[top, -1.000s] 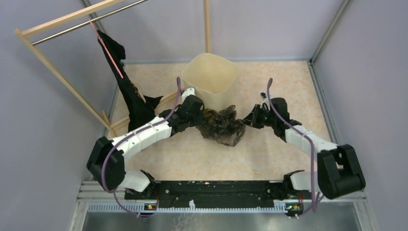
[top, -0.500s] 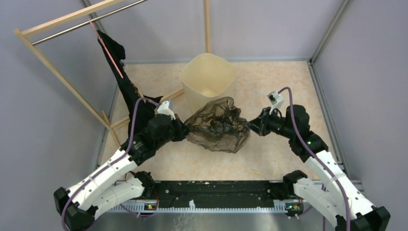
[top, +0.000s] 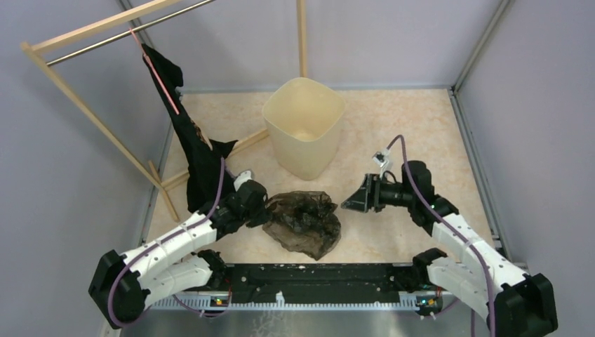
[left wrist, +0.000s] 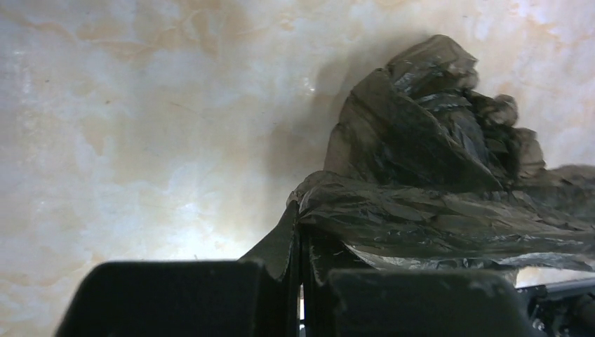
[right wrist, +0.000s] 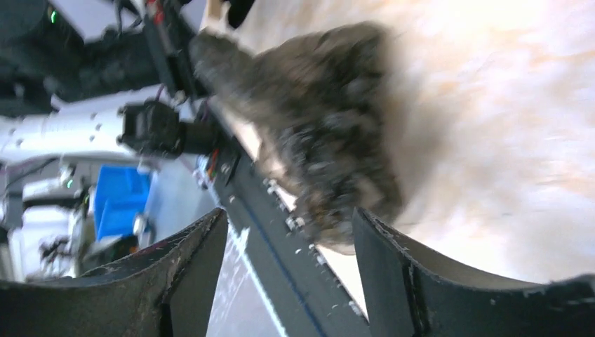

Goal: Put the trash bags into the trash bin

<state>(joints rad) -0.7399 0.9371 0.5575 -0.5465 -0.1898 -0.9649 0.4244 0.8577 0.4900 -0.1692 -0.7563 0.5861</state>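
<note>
A crumpled dark, see-through trash bag (top: 306,223) lies on the table in front of the cream trash bin (top: 303,126), apart from it. My left gripper (top: 264,209) is at the bag's left edge, shut on a fold of its film (left wrist: 393,210); the wrist view shows the jaws (left wrist: 302,265) pinched together on it. My right gripper (top: 351,202) hangs to the right of the bag, open, with nothing between its fingers (right wrist: 393,267); the bag (right wrist: 330,126) is blurred ahead of it. A black garment on a pink hanger hangs from the wooden rack.
The wooden rack (top: 84,105) stands at the left and its foot bar runs toward the bin. The black base rail (top: 309,275) lies along the near edge. Grey walls close the table at the back and on both sides.
The right gripper has opened, let go of the see-through bag and drawn back. The bag has come down and toward the near edge with the left gripper still shut on it.
</note>
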